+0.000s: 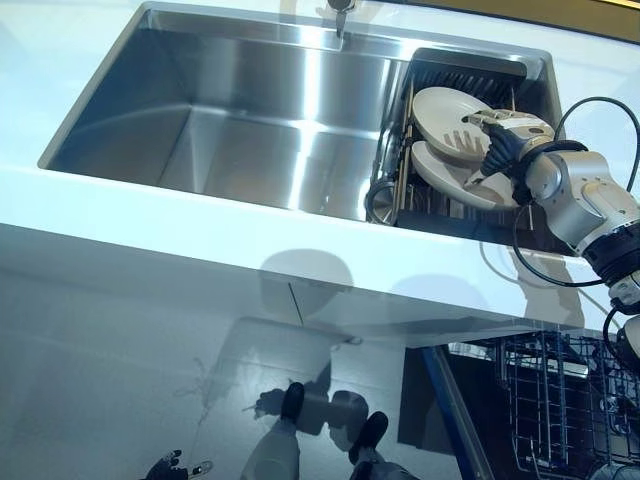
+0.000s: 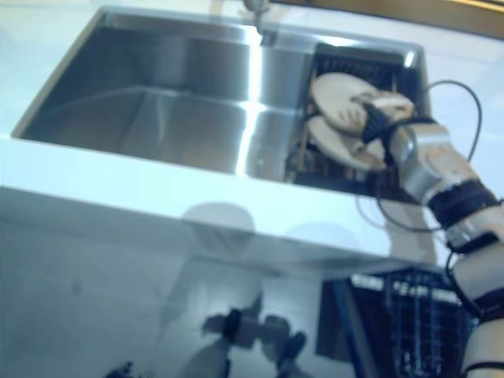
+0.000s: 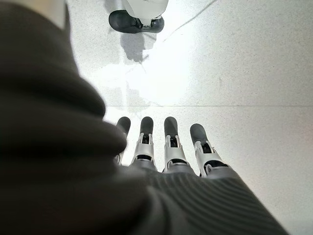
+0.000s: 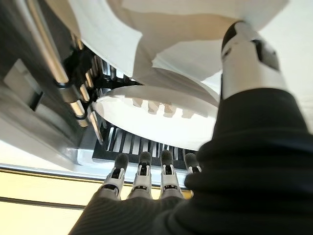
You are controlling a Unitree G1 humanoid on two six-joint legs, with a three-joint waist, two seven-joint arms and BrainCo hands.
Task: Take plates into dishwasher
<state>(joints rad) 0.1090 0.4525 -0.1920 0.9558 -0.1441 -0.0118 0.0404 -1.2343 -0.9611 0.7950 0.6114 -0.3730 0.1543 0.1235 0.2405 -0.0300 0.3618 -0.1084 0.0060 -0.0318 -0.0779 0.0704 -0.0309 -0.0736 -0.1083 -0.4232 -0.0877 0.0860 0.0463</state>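
Two white plates lean in a black drying rack at the right end of the sink. The upper plate overlaps the lower plate. My right hand reaches into the rack, its straight fingers lying across the upper plate's face. In the right wrist view a plate rim passes between the straight fingers and the thumb, which rests against a plate. My left hand hangs low at the bottom left, fingers straight over the floor, holding nothing.
The steel sink basin lies to the left of the rack, with a faucet at its back edge. A white counter runs along the front. Below at the lower right, an open dishwasher shows its wire rack.
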